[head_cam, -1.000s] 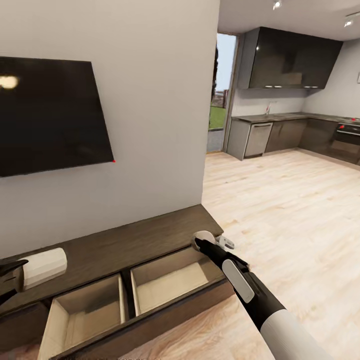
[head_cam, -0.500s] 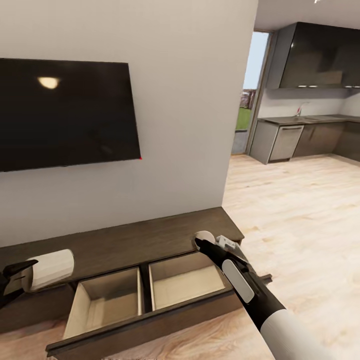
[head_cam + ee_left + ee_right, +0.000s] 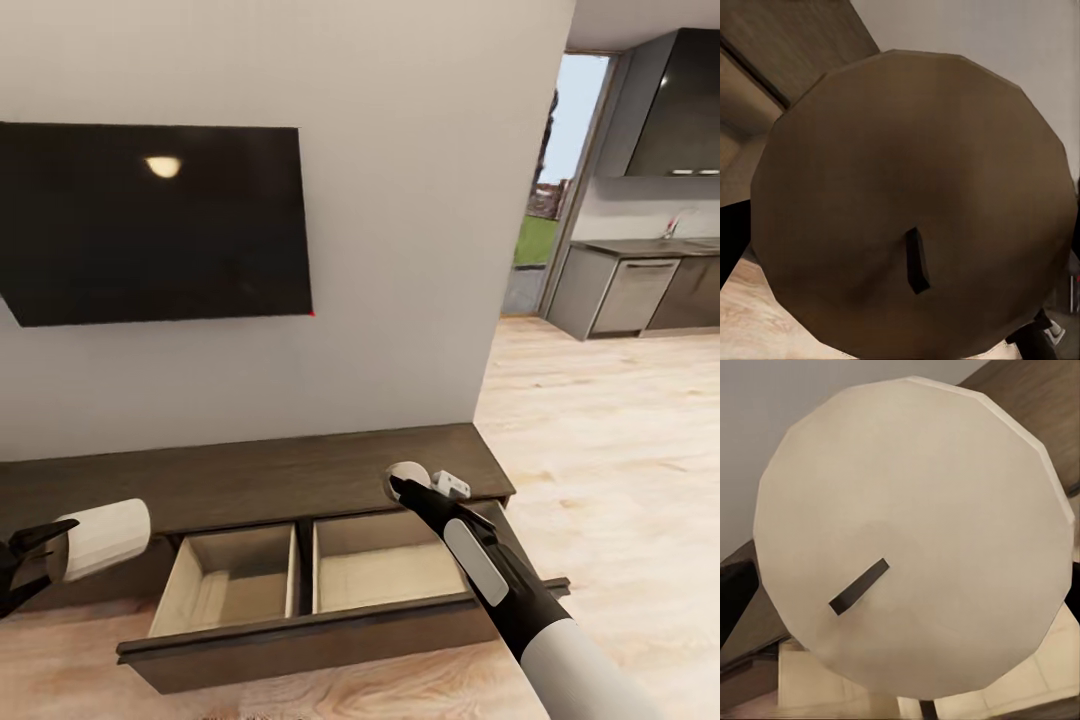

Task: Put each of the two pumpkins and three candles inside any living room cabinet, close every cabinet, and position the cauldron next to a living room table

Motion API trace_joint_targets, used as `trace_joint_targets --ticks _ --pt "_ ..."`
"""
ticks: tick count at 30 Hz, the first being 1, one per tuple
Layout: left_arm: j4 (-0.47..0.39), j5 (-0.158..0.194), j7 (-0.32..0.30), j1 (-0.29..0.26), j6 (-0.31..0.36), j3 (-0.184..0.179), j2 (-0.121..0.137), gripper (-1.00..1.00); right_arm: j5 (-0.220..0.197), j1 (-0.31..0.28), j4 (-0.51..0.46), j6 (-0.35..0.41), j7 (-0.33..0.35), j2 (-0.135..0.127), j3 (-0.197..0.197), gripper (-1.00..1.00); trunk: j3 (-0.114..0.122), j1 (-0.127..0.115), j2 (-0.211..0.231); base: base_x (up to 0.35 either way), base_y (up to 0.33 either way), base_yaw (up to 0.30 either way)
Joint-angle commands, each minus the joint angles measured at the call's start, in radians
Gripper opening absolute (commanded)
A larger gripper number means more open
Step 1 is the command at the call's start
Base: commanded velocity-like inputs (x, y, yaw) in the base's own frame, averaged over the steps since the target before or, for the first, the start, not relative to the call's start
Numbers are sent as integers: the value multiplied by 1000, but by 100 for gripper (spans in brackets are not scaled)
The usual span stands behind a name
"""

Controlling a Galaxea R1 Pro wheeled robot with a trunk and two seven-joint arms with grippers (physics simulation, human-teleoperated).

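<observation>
The long dark-brown cabinet [image 3: 260, 478] runs along the wall, and its wide drawer [image 3: 330, 632] is pulled out, showing two bare pale compartments. My right gripper [image 3: 404, 486] is shut on a beige candle [image 3: 406, 471] above the right compartment's back edge. At the picture's left edge my left gripper [image 3: 38, 556] is shut on a second candle [image 3: 102, 538], lying sideways beside the drawer's left end. Each wrist view looks at a candle's round end with its dark wick: the left one [image 3: 915, 210], the right one [image 3: 915, 532]. Pumpkins, cauldron and table are out of view.
A large black television [image 3: 150, 225] hangs on the wall above the cabinet. To the right, light wooden floor [image 3: 620, 450] leads to grey kitchen cupboards [image 3: 640, 290] and a doorway to outside [image 3: 545, 225].
The camera has swung left and the whole picture has shifted right, so cabinet and drawer now sit more squarely ahead. Both grippers keep their candles.
</observation>
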Motion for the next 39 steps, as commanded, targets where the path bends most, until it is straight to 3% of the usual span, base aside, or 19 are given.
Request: trace_joint_targets --ticks 1,14,30,39 --pt "-2 11 11 0 2 1 0 -100 -8 -1 -2 1 -8 0 2 -100 -1 0 -1 0 -319 290" --pt "-2 11 11 0 2 0 2 -100 -5 0 -3 1 1 0 4 -100 -1 0 -1 86 -315 272" --pt "-2 11 9 0 2 -5 3 -100 -16 -1 -21 1 -1 0 2 -100 -1 0 -1 116 -295 15" --pt "-2 11 9 0 2 -6 3 -100 -18 -1 -19 12 0 0 1 -100 -1 0 -1 2 -49 -37"
